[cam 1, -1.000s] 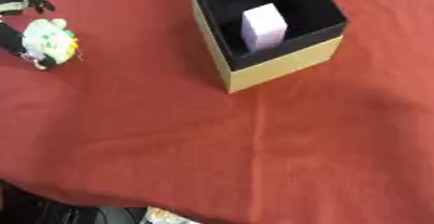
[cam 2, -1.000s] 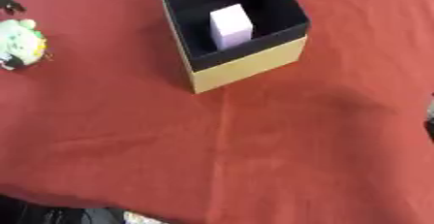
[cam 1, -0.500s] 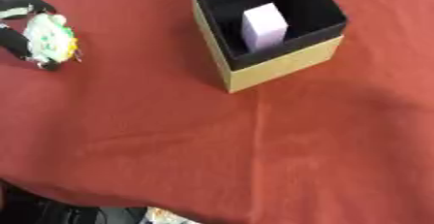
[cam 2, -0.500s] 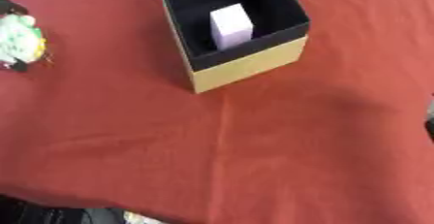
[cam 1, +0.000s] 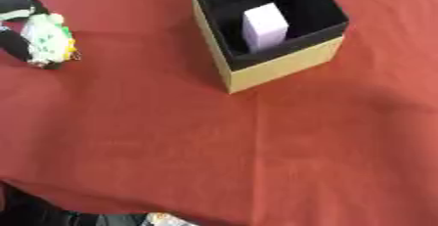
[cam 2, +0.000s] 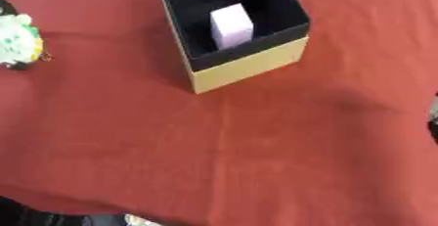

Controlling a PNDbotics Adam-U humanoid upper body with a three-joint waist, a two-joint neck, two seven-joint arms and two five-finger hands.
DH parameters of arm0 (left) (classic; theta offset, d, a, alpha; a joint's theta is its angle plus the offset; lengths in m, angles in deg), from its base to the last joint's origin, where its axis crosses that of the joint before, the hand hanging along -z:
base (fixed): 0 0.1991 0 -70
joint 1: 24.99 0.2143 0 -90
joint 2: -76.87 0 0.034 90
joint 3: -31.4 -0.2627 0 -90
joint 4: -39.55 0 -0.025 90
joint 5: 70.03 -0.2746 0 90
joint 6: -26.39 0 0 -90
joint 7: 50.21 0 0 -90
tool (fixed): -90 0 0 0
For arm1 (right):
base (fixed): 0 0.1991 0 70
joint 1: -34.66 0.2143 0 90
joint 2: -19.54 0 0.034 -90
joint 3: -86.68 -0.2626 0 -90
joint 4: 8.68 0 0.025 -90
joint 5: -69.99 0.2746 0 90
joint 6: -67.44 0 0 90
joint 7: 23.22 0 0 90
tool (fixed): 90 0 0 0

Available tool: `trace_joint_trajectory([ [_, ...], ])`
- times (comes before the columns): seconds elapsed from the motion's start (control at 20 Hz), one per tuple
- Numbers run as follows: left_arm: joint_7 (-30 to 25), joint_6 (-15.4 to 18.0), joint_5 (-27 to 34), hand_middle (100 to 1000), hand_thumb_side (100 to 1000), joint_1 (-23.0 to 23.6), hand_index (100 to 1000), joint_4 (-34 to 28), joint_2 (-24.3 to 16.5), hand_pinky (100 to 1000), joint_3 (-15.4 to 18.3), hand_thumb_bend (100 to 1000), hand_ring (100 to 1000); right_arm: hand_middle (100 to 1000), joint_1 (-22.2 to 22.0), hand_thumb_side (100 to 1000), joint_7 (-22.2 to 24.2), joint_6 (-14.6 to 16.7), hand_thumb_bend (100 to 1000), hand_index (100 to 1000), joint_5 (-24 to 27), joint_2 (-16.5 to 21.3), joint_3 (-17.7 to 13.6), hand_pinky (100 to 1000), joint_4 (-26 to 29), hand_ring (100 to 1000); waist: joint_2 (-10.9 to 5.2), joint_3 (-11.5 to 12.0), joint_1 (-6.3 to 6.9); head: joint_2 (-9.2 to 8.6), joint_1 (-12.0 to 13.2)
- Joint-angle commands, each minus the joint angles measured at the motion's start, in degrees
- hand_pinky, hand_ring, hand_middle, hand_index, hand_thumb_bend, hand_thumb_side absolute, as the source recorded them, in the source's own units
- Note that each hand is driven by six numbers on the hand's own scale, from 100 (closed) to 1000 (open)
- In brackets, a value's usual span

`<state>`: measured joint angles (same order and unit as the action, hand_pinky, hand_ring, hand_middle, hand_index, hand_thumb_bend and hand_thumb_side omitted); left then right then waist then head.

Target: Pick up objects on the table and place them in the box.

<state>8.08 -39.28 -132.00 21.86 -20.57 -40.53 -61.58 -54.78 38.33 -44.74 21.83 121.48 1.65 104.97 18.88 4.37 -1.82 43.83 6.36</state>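
Since a second ago the left hand [cam 1: 19,29] has kept the white toy [cam 1: 49,39] in about the same place; in the left eye view it still sits near the picture's left edge. Box and its contents unchanged.

Near edge of the table: red cloth [cam 1: 256,151] covers the whole surface, with a faint crease running from the box's near corner toward the near edge. Below the near edge, a dark area and a small pale scrap show; cannot identify either.

Right edge: a small dark shape [cam 2: 434,122] enters at mid height in the right eye view. Probably part of the right hand; its fingers are not visible, so I cannot tell whether it is open or closed.

Left edge, mid to far: left hand, black fingers curled round the white toy from behind and from below, gripping it. Toy is white with green and yellow spots, rounded. Whether it is lifted clear of the cloth or touching it cannot be told. It is well apart from the box.

Far edge, centre: box stands upright, turned so one corner points at the near edge. Outside tan, inside and rim black. Inside it a pale lilac block [cam 1: 263,27] stands on end, near the box's middle
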Motion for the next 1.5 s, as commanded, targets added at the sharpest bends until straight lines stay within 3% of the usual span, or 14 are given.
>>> trace_joint_trajectory([
  [0.05, -1.77, 1.52, 2.75, 686, 588, -0.37, 806, -2.35, -1.71, 672, 0.51, 474, 743, 493, 0.35, 150, -0.27, -0.34, 100, 693, 0.45, 0.67, -0.55, 466, 0.93, 459, -0.85, 0.16, 0.27, 0.29, -0.46],
  [0.3, -5.03, 1.55, 7.05, 708, 591, -0.29, 824, -5.02, -3.08, 674, 0.67, 439, 743, 493, 0.16, 158, -0.43, -0.46, 100, 693, 0.44, 0.76, -0.53, 465, 0.93, 458, -1.07, 0.47, 0.62, 0.29, -0.93],
  [0.5, -8.22, 1.92, 10.41, 751, 645, -0.47, 857, -6.47, -4.12, 688, 0.71, 413, 756, 493, -0.05, 156, -0.5, -0.46, 100, 693, 0.26, 1.0, -0.63, 465, 0.93, 458, -1.52, 0.81, 1.19, 0.29, -1.3],
  [0.8, -11.26, 0.88, 14.32, 761, 581, -1.22, 864, -9.09, -4.83, 689, 1.21, 389, 758, 493, -0.19, 157, -0.47, -0.31, 100, 693, 0.05, 1.23, -0.84, 464, 0.93, 458, -2.07, 1.16, 1.8, 0.29, -1.9],
  [1.1, -10.6, 0.89, 17.61, 706, 374, -3.31, 825, -13.6, -4.15, 602, 0.63, 338, 671, 494, -0.26, 144, -0.32, -0.16, 100, 693, -0.16, 1.59, -1.06, 467, 0.93, 459, -2.52, 1.35, 2.08, 0.29, -2.95],
  [1.2, -9.84, 1.33, 19.1, 671, 268, -4.91, 805, -16.09, -2.68, 556, -0.57, 280, 628, 494, -0.13, 142, -0.12, -0.01, 100, 693, -0.18, 1.72, -1.09, 467, 0.93, 460, -2.65, 1.38, 2.05, 0.29, -3.55],
  [1.4, -9.25, 1.19, 22.46, 630, 170, -9.13, 783, -21.35, 1.69, 504, -3.09, 209, 589, 494, 0.17, 137, 0.4, 0.37, 100, 693, -0.12, 1.84, -1.09, 468, 0.93, 460, -2.94, 1.13, 1.91, 0.29, -4.66],
  [1.5, -10.02, 0.6, 24.0, 622, 181, -11.28, 780, -23.46, 4.04, 491, -4.27, 162, 579, 494, 0.24, 138, 0.58, 0.5, 100, 693, -0.08, 1.84, -1.16, 468, 0.93, 460, -3.02, 0.88, 1.91, 0.29, -5.46],
])
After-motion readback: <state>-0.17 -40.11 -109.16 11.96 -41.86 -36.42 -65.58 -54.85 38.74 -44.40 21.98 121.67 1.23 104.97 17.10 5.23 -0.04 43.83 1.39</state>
